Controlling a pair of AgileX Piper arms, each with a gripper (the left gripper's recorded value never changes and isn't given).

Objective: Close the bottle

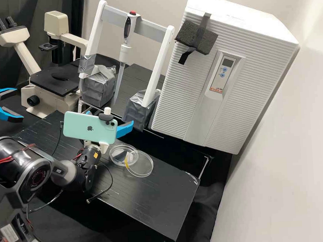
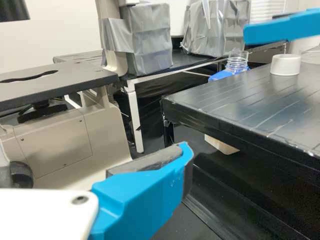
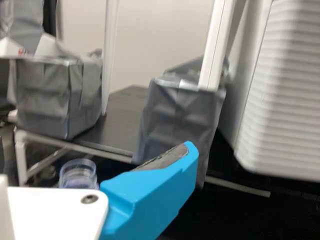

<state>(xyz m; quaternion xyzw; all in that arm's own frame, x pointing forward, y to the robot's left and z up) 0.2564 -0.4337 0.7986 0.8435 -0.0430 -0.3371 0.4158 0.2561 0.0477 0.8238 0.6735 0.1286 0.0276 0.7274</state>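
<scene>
Clear plastic, neck open: the bottle [image 2: 237, 60] stands at the far side of the raised black platform [image 1: 155, 198], just in front of the tape-wrapped feet of the pipette stand [image 1: 133, 22]. Its white cap [image 2: 285, 64] sits upright on the platform top, near the bottle but apart from it. My right gripper [image 1: 110, 119] is at the bottle, its blue fingers spread with nothing between them; I cannot tell whether either finger touches it. A mint-green phone [image 1: 90, 127] is clamped on that wrist. My left gripper [image 1: 19, 103] hangs well off to the left beside the microscope [image 1: 44, 82], its fingers wide apart with nothing between them. Two clear petri dishes [image 1: 131, 159] lie overlapping on the platform, nearer to me than the right gripper. A white ribbed cabinet [image 1: 224, 73] stands on the right.
</scene>
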